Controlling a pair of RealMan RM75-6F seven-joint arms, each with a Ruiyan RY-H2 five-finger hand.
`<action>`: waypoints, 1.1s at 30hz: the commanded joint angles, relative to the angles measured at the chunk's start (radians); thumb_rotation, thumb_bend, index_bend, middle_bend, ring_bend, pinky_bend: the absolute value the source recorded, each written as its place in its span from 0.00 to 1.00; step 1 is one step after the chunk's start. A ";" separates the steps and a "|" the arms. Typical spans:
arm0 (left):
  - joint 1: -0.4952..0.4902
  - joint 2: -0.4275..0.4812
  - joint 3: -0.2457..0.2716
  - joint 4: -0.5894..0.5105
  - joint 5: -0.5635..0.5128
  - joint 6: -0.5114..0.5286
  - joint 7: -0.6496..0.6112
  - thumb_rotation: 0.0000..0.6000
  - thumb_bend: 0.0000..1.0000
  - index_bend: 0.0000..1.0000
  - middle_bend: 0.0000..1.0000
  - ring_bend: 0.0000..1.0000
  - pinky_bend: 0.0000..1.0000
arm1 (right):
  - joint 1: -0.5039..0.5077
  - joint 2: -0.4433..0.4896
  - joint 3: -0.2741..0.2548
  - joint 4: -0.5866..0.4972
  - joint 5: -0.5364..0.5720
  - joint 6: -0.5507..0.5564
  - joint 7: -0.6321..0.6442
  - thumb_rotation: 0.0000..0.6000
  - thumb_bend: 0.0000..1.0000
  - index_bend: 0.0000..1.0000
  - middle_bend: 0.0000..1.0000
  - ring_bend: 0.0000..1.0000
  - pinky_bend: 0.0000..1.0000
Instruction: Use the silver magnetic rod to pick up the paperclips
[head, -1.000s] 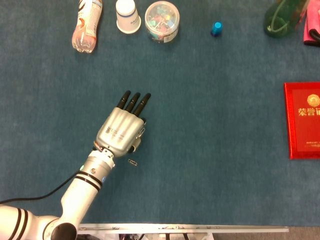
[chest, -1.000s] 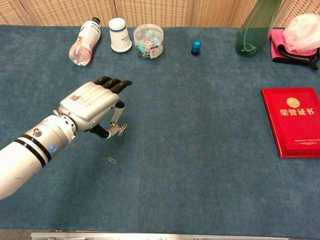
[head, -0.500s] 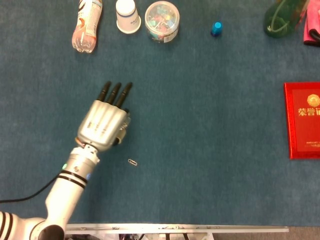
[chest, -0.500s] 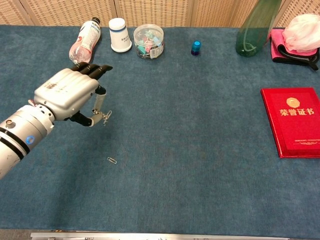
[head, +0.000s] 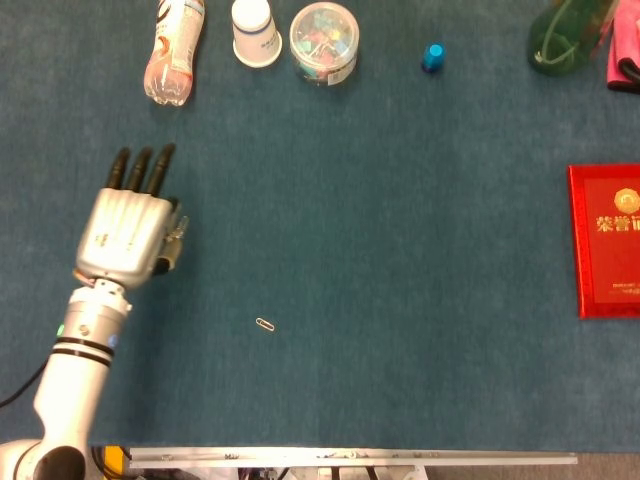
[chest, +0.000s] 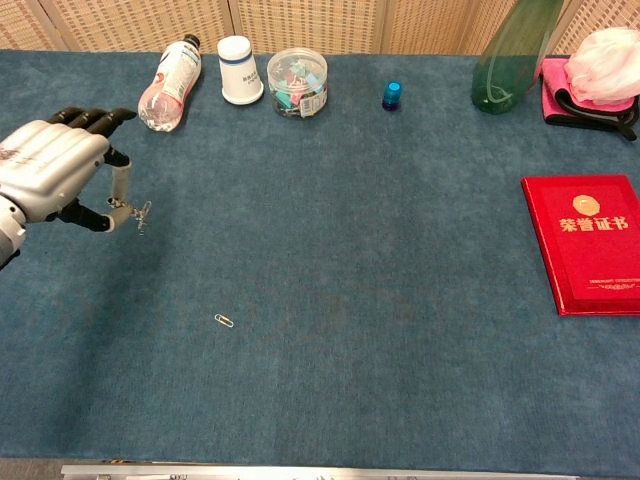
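A short silver rod (chest: 121, 190) sticks out sideways from the left hand (chest: 45, 170), pinched between the thumb and a finger, while the other fingers (chest: 95, 116) reach forward side by side. A small cluster of thin wire paperclips (chest: 140, 214) clings to the rod's free tip, clear of the table. In the head view the rod (head: 176, 236) shows only as a pale glint beside the hand (head: 122, 235), at the far left of the table.

One loose clip (chest: 224, 320) lies flat on the blue cloth (chest: 400, 300), well apart from the hand. It sits to the hand's right and closer to the robot's body. Its long axis runs on a slant, clearest from above (head: 265, 324). The left hand is the only one visible, so it is the nearer; the right hand appears in neither view. To reach the clip, the rod would likely have to travel right and back towards the robot, then lower its tip.

The cloth is a matte, felt-like weave. The hand has a smooth metallic shell and black fingertips. Along the far edge stand a plastic bottle (chest: 168, 82) on its side, a white cup (chest: 238, 69), a clear round tub (chest: 297, 81) of coloured clips, and a small blue cap (chest: 391, 95). A glossy red booklet (chest: 583, 243) lies flat at the right.
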 joint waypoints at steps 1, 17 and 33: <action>0.022 0.016 0.004 0.023 -0.005 -0.005 -0.032 1.00 0.32 0.58 0.00 0.00 0.05 | 0.000 0.000 0.000 0.000 0.000 0.000 0.000 1.00 0.14 0.27 0.22 0.16 0.29; 0.084 -0.022 0.016 0.160 -0.007 -0.078 -0.152 1.00 0.32 0.57 0.00 0.00 0.05 | 0.001 -0.003 0.001 0.000 0.002 -0.001 -0.009 1.00 0.14 0.27 0.22 0.16 0.29; 0.164 0.034 0.019 0.154 0.106 -0.028 -0.269 1.00 0.32 0.19 0.00 0.00 0.05 | 0.010 -0.014 -0.004 -0.003 0.001 -0.014 -0.046 1.00 0.14 0.27 0.22 0.16 0.29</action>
